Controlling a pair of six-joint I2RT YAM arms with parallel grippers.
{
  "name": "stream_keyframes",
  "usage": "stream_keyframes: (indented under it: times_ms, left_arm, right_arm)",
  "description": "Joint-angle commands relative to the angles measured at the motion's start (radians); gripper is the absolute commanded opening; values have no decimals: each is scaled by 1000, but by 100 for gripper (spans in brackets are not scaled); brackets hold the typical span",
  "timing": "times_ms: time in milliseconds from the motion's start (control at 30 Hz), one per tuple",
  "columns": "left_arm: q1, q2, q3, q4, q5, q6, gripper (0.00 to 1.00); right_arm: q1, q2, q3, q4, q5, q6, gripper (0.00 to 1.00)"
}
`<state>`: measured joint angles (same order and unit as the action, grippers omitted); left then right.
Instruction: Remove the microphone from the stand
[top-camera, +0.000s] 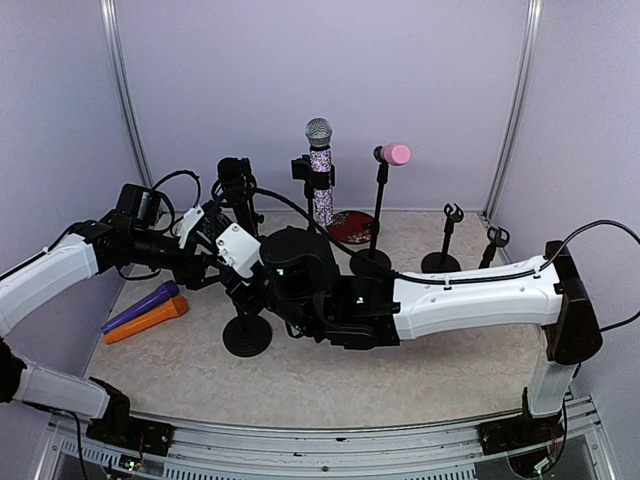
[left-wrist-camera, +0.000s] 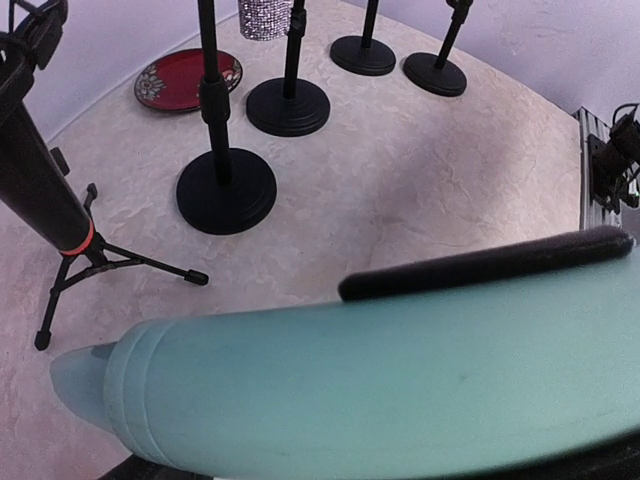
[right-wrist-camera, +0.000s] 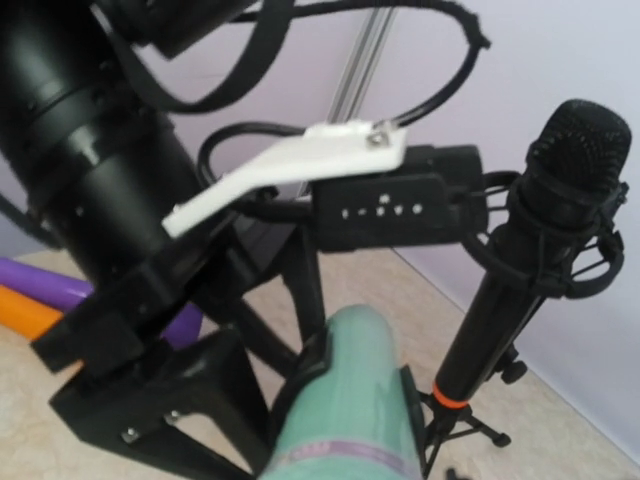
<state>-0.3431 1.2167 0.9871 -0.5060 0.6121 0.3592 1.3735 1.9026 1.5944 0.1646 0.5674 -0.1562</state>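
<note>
Above round-based stand, overhead view: left gripper and right gripper meet.
Left wrist: mint-green microphone crosswise between jaws, black finger pad touching it; firm grip, cannot tell.
Right wrist: same microphone upright, close; right jaws clamped or not, cannot tell.

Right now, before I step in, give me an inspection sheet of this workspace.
Surface: beige mottled tabletop.
Job's things: pale green microphone between both grippers; black round-base stand beneath the arms.
Clutter: sparkly microphone and pink-headed microphone on stands; two empty short stands; red plate; purple microphone and orange microphone lying flat; black microphone on tripod.
Grippers: right gripper shut on green microphone; left gripper around it, grip unclear.
Cables: black cables loop over left wrist.
Surroundings: lilac walls, metal corner posts.
</note>
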Motion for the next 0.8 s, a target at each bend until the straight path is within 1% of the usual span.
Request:
stream_keyframes:
  times_ms: [0, 233, 433, 500, 533, 700, 767]
  left_arm:
    - [-19, -4, -12, 77, -7, -12, 67]
    - [-20, -15, -54, 120, -14, -7, 52]
    - [-20, -1, -61, 148, -33, -21, 28]
    - [-20, 1, -64, 152, -48, -20, 15]
    - [-20, 2, -66, 156, -57, -18, 11]
    - [-20, 4, -78, 167, -114, -1, 0]
    - [-20, 4, -87, 175, -148, 9, 0]
  right_arm:
    - [22, 25, 78, 96, -40, 19, 0]
    - [28, 28, 64, 108, -52, 15, 0]
    - [34, -10, 25, 119, -57, 8, 0]
    - [37, -31, 5, 122, -59, 12, 0]
    - [38, -43, -5, 125, -62, 14, 0]
    - [42, -101, -62, 138, -84, 37, 0]
    - [44, -123, -79, 138, -97, 46, 0]
